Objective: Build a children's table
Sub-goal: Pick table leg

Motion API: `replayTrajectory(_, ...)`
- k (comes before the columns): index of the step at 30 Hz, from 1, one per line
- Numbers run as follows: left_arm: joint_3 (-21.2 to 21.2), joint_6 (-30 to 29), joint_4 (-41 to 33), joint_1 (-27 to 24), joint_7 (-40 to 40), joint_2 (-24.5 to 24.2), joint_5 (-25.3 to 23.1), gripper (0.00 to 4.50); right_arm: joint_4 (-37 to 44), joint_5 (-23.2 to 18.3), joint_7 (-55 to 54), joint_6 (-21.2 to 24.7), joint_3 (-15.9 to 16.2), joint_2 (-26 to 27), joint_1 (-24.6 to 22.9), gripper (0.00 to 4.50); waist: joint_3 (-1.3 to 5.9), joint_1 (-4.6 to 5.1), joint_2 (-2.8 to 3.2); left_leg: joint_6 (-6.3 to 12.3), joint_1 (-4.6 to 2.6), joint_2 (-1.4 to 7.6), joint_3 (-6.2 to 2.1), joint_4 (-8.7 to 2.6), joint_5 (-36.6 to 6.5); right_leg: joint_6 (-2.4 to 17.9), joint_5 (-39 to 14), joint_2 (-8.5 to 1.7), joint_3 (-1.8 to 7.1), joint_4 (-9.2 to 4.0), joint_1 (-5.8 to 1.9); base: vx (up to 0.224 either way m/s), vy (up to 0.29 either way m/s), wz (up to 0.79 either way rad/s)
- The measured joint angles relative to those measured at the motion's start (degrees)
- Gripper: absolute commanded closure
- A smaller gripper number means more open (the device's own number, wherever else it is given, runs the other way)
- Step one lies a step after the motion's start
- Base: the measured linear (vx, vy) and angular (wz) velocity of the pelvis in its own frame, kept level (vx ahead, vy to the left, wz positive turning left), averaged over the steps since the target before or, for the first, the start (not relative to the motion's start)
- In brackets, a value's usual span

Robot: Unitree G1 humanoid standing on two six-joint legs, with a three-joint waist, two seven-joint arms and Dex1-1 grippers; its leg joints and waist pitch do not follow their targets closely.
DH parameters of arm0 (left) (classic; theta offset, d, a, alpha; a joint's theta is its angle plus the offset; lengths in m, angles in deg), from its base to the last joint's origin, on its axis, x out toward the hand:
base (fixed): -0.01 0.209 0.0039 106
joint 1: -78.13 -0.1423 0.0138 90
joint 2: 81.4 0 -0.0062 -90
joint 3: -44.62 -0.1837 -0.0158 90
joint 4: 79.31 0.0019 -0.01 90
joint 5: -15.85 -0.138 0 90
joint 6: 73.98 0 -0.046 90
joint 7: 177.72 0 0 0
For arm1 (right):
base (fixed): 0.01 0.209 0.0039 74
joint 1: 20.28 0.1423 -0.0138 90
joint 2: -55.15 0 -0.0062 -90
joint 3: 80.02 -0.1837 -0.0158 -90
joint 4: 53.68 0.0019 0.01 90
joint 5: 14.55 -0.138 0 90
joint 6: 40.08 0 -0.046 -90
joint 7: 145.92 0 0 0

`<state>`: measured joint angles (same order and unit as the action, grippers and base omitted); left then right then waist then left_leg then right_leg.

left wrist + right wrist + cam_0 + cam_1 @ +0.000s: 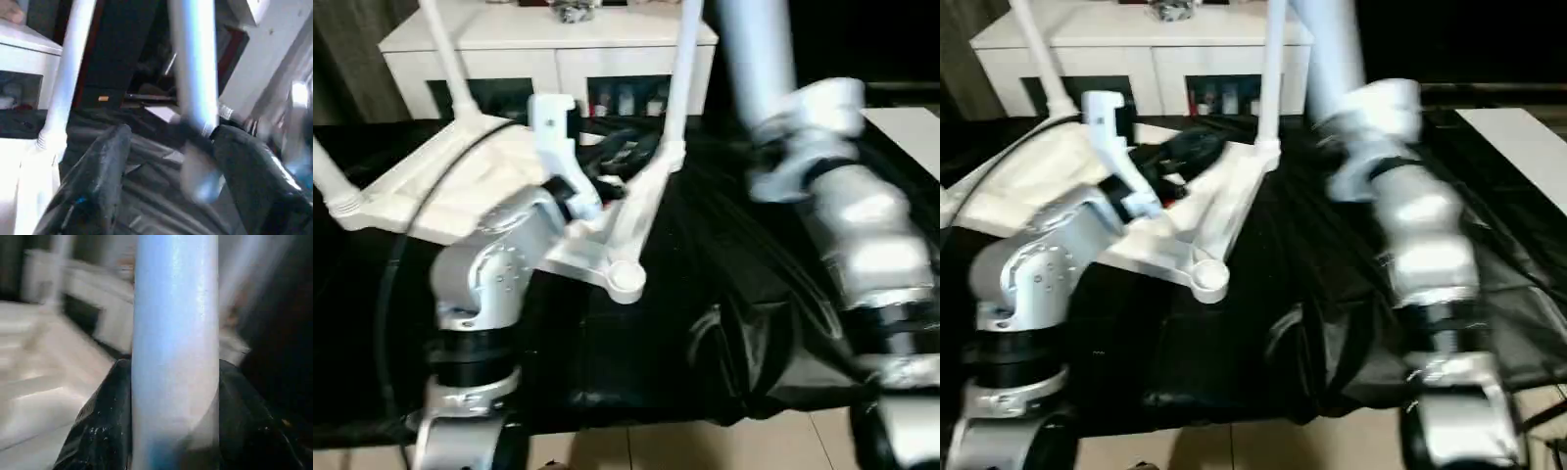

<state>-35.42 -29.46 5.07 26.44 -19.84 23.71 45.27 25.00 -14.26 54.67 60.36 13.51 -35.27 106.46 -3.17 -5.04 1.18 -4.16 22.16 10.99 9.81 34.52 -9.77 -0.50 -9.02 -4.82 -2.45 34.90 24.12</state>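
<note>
The tabletop [460, 186] is lying underside up on the black-draped bench, with three legs [680, 78] already standing in their sockets. I am holding the fourth leg [176, 342] upright in my right gripper [171, 431], fingers clamped on its sides. My left gripper [166, 171] is standing open. The near corner socket [626, 281] is empty; next I judge the leg needs lowering squarely into it.

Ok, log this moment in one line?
stage: fitting legs | right tool: shut on long white tube leg | left tool: open | white ribbed plastic tabletop: upside down, near corner socket empty
</note>
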Motion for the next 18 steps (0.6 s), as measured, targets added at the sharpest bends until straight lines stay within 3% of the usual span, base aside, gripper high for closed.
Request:
replayTrajectory(4,3.1,-0.5,1.0,1.0,1.9,1.6,2.1,0.8,1.9,2.8,1.2,-2.3,6.1,1.9,-3.4,2.68,-0.04,-0.07,-0.07,0.01,0.03,-0.03,0.0,0.0,0.0,0.0,0.0,-0.07,0.0,-0.01,-0.02,0.0,0.0,0.0)
replayTrajectory(7,4.6,-0.8,1.9,1.1,3.4,2.4,3.4,0.5,4.0,3.6,1.2,-3.6,7.8,2.4,-3.5,2.68,-0.07,-0.01,-0.13,0.0,0.02,-0.03,-0.01,0.0,0.0,0.0,0.0,-0.07,-0.01,0.0,-0.04,0.0,0.0,0.0)
replayTrajectory(9,5.5,-0.9,2.1,1.1,4.3,3.0,4.7,1.01,4.6,3.8,1.3,-4.6,8.3,2.7,-3.5,2.68,-0.07,-0.01,-0.17,0.0,0.01,-0.02,-0.04,0.0,0.0,0.0,0.0,-0.06,-0.03,0.0,-0.05,0.0,0.0,0.0)
replayTrajectory(11,6.5,-1.0,2.1,1.3,5.2,3.7,5.8,0.92,4.6,4.1,1.2,-5.0,8.4,3.1,-3.5,2.68,-0.08,-0.06,-0.19,0.0,0.03,-0.02,-0.03,0.0,0.0,0.0,0.0,-0.07,-0.03,0.0,-0.05,0.0,0.0,0.0)
replayTrajectory(14,7.3,-1.0,2.5,2.0,6.7,3.8,6.0,1.5,4.6,4.8,1.2,-5.8,9.4,3.5,-3.5,2.68,-0.09,0.04,-0.21,0.0,0.02,-0.03,-0.04,0.0,0.0,-0.1,0.0,-0.07,-0.02,0.0,-0.05,0.0,0.0,0.0)
replayTrajectory(16,7.9,-1.0,2.7,2.1,7.0,3.9,6.8,1.37,4.6,5.6,1.3,-6.1,10.6,3.5,-3.7,2.68,-0.09,0.1,-0.22,0.0,0.02,-0.02,-0.04,0.0,0.0,-0.3,-0.1,-0.06,-0.02,0.0,-0.04,0.0,0.0,0.0)
replayTrajectory(18,8.3,-1.0,3.0,2.1,7.7,4.1,7.1,1.77,4.6,6.2,1.3,-6.2,11.4,3.6,-4.3,2.68,-0.1,0.08,-0.22,0.0,0.03,-0.02,-0.04,0.0,0.0,-0.2,-0.1,-0.06,-0.01,0.0,-0.03,0.0,0.0,0.0)
